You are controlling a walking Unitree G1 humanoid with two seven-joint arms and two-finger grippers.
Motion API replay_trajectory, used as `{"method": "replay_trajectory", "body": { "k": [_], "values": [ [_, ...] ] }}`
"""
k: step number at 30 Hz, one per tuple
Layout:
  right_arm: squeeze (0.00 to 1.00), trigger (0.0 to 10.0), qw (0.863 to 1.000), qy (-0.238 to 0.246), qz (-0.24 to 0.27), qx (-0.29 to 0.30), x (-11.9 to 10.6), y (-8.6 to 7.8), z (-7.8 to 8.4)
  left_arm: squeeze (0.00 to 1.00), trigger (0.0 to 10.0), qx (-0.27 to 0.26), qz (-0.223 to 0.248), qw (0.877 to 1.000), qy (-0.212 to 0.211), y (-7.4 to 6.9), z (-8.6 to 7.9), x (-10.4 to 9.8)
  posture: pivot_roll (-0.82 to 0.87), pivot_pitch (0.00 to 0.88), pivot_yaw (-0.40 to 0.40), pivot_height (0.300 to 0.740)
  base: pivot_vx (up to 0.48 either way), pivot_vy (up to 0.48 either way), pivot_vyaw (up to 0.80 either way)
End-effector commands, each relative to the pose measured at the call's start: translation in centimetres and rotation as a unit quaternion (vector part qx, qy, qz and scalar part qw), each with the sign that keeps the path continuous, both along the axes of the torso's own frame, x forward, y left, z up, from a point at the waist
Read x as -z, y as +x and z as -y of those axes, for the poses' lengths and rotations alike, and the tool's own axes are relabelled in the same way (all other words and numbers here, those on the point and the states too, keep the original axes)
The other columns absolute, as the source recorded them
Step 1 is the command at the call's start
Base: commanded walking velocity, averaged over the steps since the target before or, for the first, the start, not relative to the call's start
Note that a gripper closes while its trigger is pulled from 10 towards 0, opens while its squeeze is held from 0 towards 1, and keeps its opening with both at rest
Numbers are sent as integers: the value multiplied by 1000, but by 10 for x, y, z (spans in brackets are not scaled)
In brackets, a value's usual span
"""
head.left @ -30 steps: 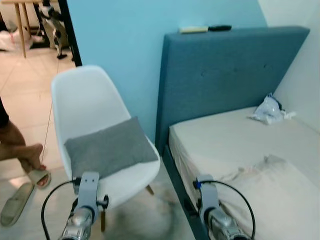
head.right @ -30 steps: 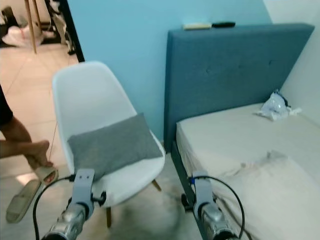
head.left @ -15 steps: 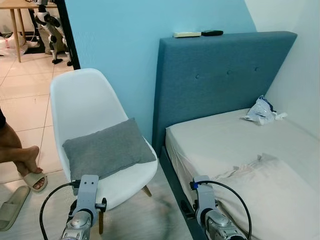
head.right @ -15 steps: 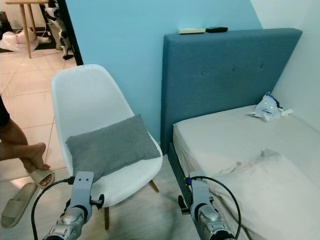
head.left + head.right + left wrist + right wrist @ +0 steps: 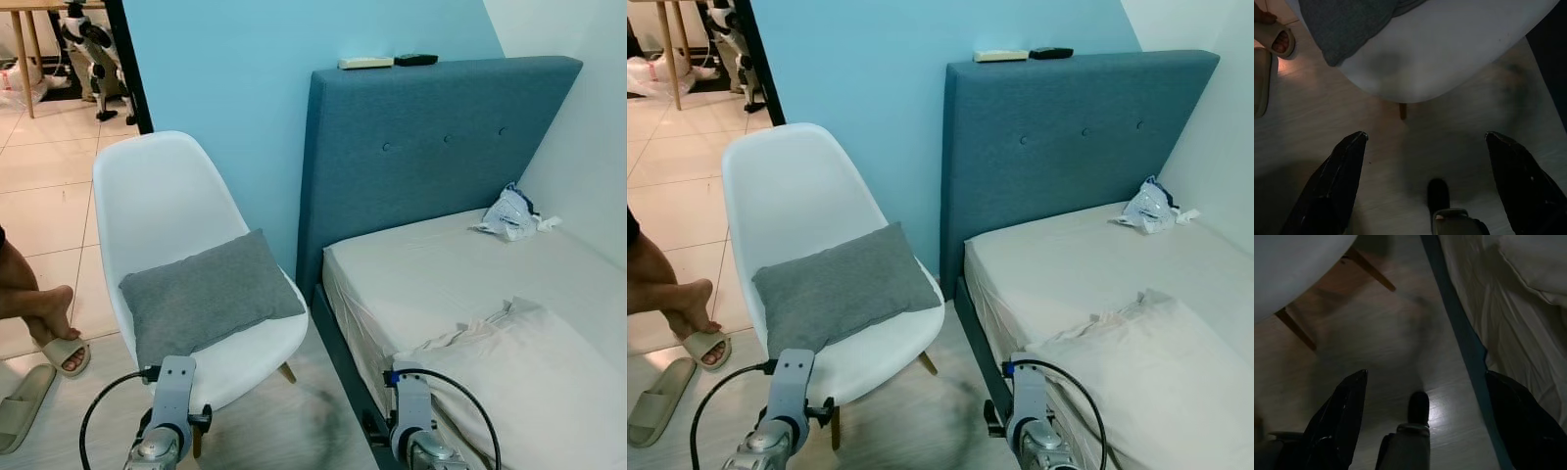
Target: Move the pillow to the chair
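Pillow (image 5: 208, 295) lies flat on the seat of the chair (image 5: 157, 201), a little toward the chair's left side, one corner hanging past the front edge of the seat. The bed (image 5: 460, 274) stands just beside the chair, on its right.

Both arms are held low in front of the chair. The left gripper (image 5: 1425, 183) points down at the floor before the chair, fingers spread wide, grasping nothing. The right gripper (image 5: 1422, 418) points down at the floor between chair and bed, fingers likewise spread and empty.

Judging from how things lie, the move looks finished; what remains is to draw away cleanly. That calls for keeping both arms low and clear of the seat's front rim, so that no finger catches the overhanging corner and drags the pillow off.

The pillow is grey woven cloth, rectangular, soft and rather thin. The chair is a smooth white moulded shell, curved, on slim wooden legs. The bed has a padded blue fabric headboard (image 5: 431, 147) with buttons, and a pale creased sheet (image 5: 529, 362). A person's sandalled foot (image 5: 54, 343) rests on the tiled floor (image 5: 49, 196), well apart from the chair on its left.
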State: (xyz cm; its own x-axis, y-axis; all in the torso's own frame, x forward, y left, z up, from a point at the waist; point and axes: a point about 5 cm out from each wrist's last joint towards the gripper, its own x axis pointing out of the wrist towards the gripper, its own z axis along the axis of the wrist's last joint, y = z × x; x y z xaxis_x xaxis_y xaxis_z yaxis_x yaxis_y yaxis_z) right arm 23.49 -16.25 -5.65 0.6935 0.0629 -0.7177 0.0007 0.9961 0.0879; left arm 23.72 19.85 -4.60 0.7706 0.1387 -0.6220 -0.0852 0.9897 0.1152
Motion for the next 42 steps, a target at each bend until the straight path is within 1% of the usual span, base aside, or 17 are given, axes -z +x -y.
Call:
{"method": "replay_trajectory", "body": {
  "k": [1,7,8,12,15,18,24,30,35,42],
  "values": [
    [0,10000,1000,9,-5,4,2,-4,-2,0,10000,-10,1,1000,-12,-5,2,3,33,27,-59,740,0,0,0],
    [0,10000,1000,3,-3,-29,3,-4,-10,0,10000,-21,1,999,-25,-10,2,6,29,1,-54,740,0,0,0],
    [0,10000,1000,4,-1,-30,2,-3,-11,0,10000,-32,-3,999,-26,-11,0,7,27,4,-53,740,0,0,0],
    [0,10000,1000,8,-4,-24,2,-2,-12,0,10000,-35,-3,999,-26,-10,-2,6,28,1,-50,740,0,0,0],
    [0,10000,1000,10,-6,-25,2,-2,-13,0,10000,-27,-4,999,-22,-8,-1,5,30,0,-52,740,0,0,0],
    [0,10000,1000,11,-2,-27,0,0,-13,0,10000,-25,2,999,-22,-6,-1,3,32,21,-59,740,0,0,0],
    [0,10000,999,6,4,-36,-2,3,-11,0,10000,-36,16,998,-39,0,-1,-1,33,22,-83,740,0,0,0],
    [0,10000,999,3,6,-41,-4,6,-11,0,10000,-23,6,999,-40,2,1,-1,31,26,-83,740,0,0,0],
    [0,10000,999,4,8,-41,-4,7,-12,0,10000,-23,14,999,-35,5,-1,-4,26,33,-72,740,0,0,0],
    [0,10000,996,-7,39,-86,-14,18,-9,0,10000,-10,24,999,-26,14,-3,-11,27,11,-54,740,0,0,0]
  ]
}}
